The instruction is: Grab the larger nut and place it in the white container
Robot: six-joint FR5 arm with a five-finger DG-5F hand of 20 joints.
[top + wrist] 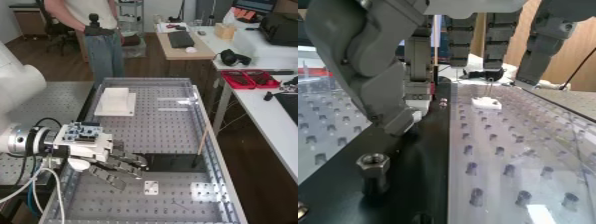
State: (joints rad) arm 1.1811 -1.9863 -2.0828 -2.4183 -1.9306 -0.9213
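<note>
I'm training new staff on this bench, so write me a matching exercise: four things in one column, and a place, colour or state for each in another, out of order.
Things
1. large nut
2. red trays
3. thin stick
4. hand

Places, colours, states
A. light brown
B. nearly shut, over the bench
C. standing on the black board
D. on the white table

Right pairs: 1-C, 2-D, 3-A, 4-B
</note>
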